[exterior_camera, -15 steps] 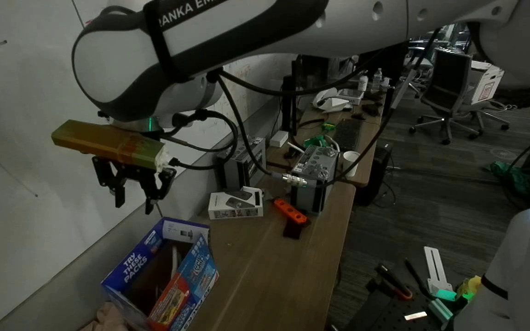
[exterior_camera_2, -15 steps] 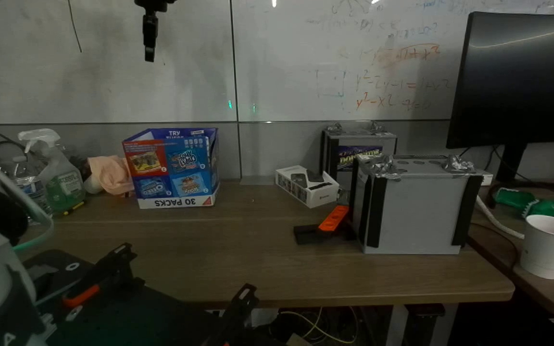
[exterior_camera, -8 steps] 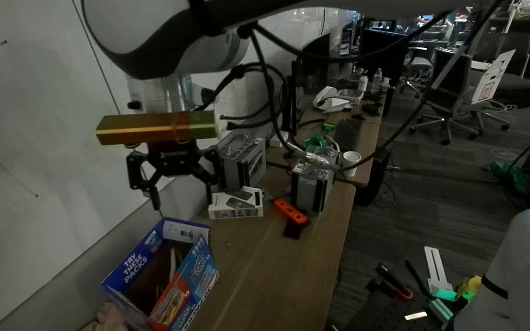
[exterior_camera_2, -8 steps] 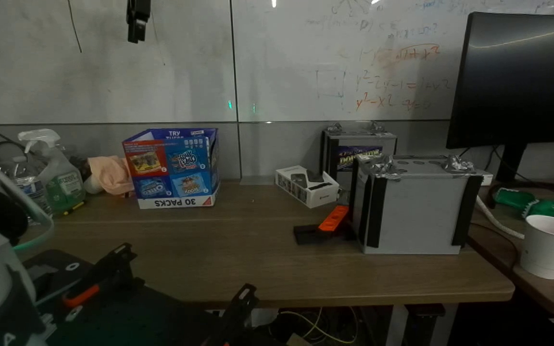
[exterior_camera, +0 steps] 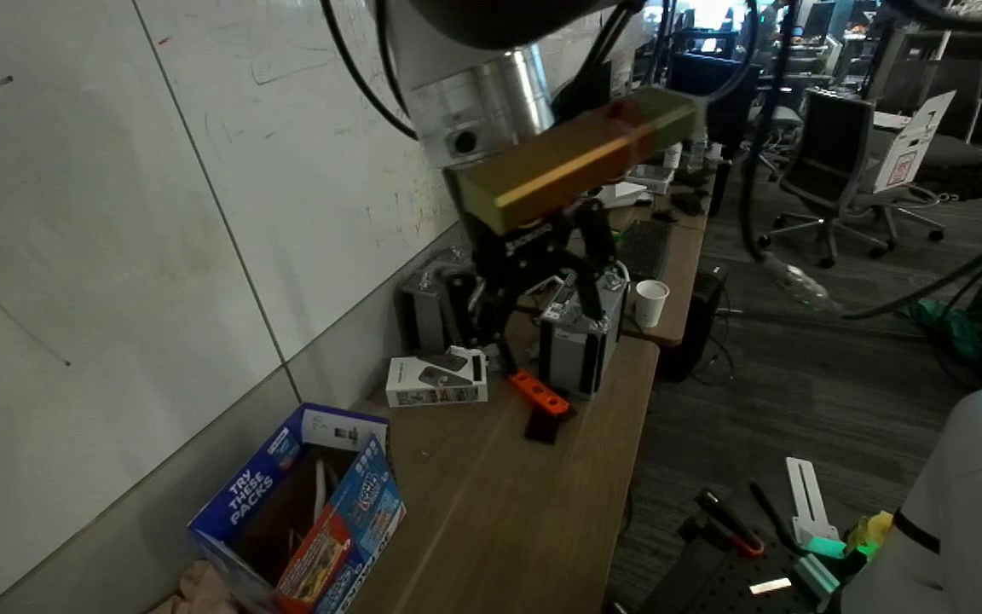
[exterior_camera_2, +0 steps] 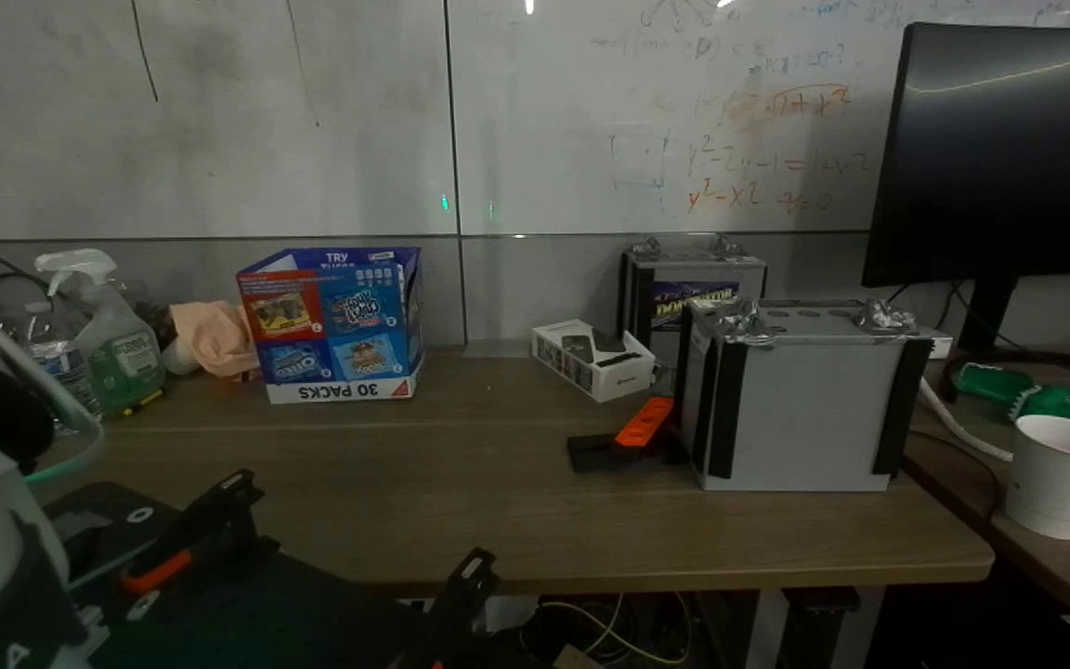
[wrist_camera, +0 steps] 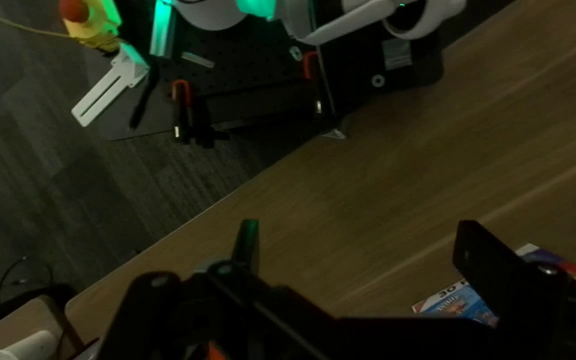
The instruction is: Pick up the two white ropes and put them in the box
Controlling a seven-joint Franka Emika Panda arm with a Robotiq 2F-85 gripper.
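The box, blue-printed cardboard with an open top, stands on the table against the whiteboard wall. It also shows in an exterior view, and a corner of it shows in the wrist view. A piece of white rope lies inside the box. The rest is hidden by the walls, so I cannot tell whether both ropes are there. My gripper is open and empty, high above the table and away from the box. In the wrist view the gripper's jaws stand wide apart with only table between them.
A white carton, an orange piece and grey devices stand on the table. A white cord runs behind the near device, by a paper cup. A spray bottle and pinkish cloth are beside the box.
My gripper has swung away from above the box, toward the grey devices, and turned. It has risen out of an exterior view. The jaws stay open, and the box has not moved.
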